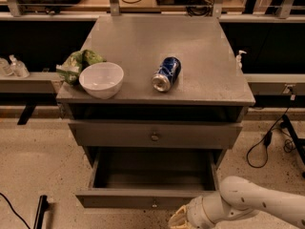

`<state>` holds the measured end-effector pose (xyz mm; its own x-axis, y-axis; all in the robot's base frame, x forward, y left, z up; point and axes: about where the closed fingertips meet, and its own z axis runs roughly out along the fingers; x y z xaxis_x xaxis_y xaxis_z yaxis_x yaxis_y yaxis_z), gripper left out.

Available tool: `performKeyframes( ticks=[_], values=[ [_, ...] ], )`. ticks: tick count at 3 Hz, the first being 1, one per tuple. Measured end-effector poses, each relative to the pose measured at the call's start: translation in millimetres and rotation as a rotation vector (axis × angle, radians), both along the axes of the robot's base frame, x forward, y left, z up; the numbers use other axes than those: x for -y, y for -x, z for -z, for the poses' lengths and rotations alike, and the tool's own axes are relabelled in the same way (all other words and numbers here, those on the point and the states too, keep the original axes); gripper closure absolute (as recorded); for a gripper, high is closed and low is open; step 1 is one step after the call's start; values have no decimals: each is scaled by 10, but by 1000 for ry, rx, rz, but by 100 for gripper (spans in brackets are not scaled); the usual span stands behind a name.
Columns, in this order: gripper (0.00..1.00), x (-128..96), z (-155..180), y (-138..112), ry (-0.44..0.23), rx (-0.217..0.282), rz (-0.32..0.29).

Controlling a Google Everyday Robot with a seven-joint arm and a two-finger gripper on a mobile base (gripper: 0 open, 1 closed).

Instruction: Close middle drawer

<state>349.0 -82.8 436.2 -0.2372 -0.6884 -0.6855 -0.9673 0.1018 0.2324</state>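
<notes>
My gripper sits low at about five o'clock in the view, just beside the front panel of the middle drawer, toward its right half; whether it is clenched or released I cannot tell; the drawer stands pulled well out at six o'clock, its deep box open; above, on the cabinet top, a white bowl at ten o'clock, a blue can lying on its side.
</notes>
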Motion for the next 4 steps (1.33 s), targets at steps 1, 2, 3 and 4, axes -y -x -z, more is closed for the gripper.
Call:
performKeyframes(
  ticks=[1,2,3,4],
  values=[
    [100,-115,188,-78,46,39,-19],
    [100,-156,375,-298,105,92,-29],
    [100,-92,630,-541,135,107,-35],
    [100,-92,630,-541,135,107,-35]
  ],
)
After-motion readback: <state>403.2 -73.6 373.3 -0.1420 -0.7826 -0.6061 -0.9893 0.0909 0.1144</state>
